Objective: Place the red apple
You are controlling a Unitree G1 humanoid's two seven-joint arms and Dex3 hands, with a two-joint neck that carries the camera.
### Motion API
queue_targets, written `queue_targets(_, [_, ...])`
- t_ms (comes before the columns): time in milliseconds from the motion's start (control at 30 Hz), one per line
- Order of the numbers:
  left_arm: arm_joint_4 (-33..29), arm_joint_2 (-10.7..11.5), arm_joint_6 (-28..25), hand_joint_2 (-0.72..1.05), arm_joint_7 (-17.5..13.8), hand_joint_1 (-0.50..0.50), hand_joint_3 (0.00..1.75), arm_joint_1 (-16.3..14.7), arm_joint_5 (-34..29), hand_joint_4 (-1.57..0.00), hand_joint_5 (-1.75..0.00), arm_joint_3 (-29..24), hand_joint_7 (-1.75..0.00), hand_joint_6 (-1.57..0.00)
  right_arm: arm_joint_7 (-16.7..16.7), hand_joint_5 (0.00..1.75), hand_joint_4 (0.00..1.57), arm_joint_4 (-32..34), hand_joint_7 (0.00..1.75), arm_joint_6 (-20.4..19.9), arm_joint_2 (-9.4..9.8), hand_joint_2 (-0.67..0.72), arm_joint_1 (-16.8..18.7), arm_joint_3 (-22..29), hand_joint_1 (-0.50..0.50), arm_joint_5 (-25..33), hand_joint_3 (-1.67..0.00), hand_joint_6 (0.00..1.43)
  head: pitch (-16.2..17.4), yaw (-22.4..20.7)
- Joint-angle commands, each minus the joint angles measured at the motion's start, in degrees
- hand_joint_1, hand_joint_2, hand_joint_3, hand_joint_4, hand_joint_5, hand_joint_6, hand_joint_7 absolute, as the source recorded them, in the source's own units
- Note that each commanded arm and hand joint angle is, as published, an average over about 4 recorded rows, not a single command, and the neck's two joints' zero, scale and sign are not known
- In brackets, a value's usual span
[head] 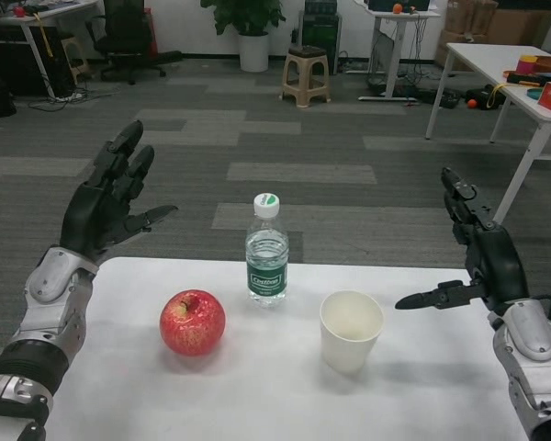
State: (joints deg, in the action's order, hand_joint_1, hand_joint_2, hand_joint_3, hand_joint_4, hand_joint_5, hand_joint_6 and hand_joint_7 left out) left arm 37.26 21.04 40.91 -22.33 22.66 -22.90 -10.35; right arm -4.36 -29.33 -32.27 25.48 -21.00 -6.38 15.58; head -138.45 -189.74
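Observation:
A red apple point(192, 322) sits on the white table point(275, 404), left of centre. My left hand point(110, 202) hovers above the table's far left corner, up and to the left of the apple, fingers spread and holding nothing. Over at the table's right edge my right hand point(477, 253) is raised, fingers apart and empty, well away from the apple.
A capped water bottle point(266, 250) stands upright just behind and right of the apple. A white paper cup point(351, 330) stands open to the right of the bottle. Beyond the table lie grey carpet, a stool point(306, 76) and another white table point(523, 78) at right.

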Motion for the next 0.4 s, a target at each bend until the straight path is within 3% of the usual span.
queue_targets(33, [1.3, 1.73, 0.2, 0.87, -0.02, -0.5, 0.0, 0.74, -1.38, 0.0, -0.1, -0.07, -0.21, 0.0, 0.23, 0.0, 0.0, -1.17, 0.07, -0.34, -1.8, -0.16, -1.46, -0.06, -0.46, -0.14, 0.0, 0.0, 0.0, 0.0])
queue_targets(400, [2.03, 4.36, 0.25, 0.87, 0.09, -0.5, 0.0, 1.43, -3.0, 0.0, -0.1, 0.71, -0.21, 0.0, 0.28, 0.0, 0.0, -2.02, 0.07, -0.4, -3.86, -0.16, -2.03, 0.2, -0.46, -0.55, 0.0, 0.0, 0.0, 0.0])
